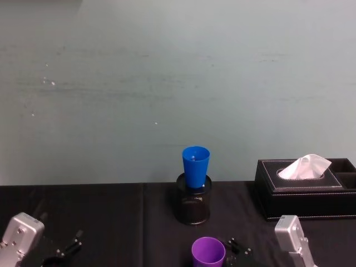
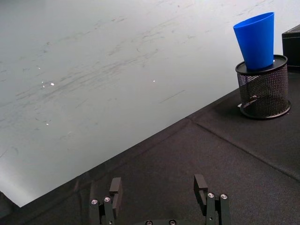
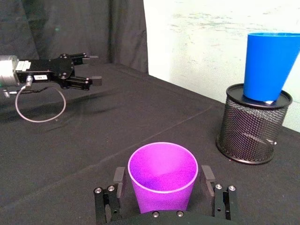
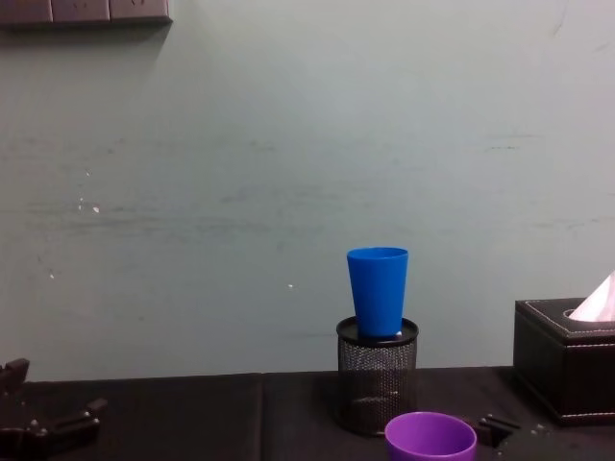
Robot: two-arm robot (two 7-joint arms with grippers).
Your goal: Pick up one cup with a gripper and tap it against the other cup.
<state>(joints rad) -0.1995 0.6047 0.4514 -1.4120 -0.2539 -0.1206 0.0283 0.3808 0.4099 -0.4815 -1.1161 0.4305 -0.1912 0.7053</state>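
While the blue plastic tapered tumbler (image 1: 196,166) stands upright on the closed, flat top of an upturned black wire-mesh pen holder (image 1: 194,203), the purple plastic tapered tumbler (image 3: 161,161) sits nearer the robot, also upright with its mouth up. That makes two cups, well apart, with the blue one higher and farther back. There is one pen holder, standing on the black cloth-covered table (image 1: 111,222) close to the pale wall.

The right gripper (image 3: 162,182) straddles the purple tumbler. Its two black fingers (image 3: 119,177) are spread wide, one on each side of the cup near the rim, with a thin gap showing at each side. I cannot tell whether the cup's base rests on the cloth. In the head view this tumbler lies at the lower edge, just right of centre, in front of the pen holder.

The left gripper (image 2: 159,187) hovers low over bare cloth on the robot's left, far from both cups. Its two fingers are spread wide with nothing between them. Seen from the right wrist, it carries a small white label on its black body, and a loop of cable hangs beneath it.

One black leather-look tissue box (image 1: 303,192) stands to the right of the pen holder, with one white tissue (image 1: 305,167) standing up from its slot.
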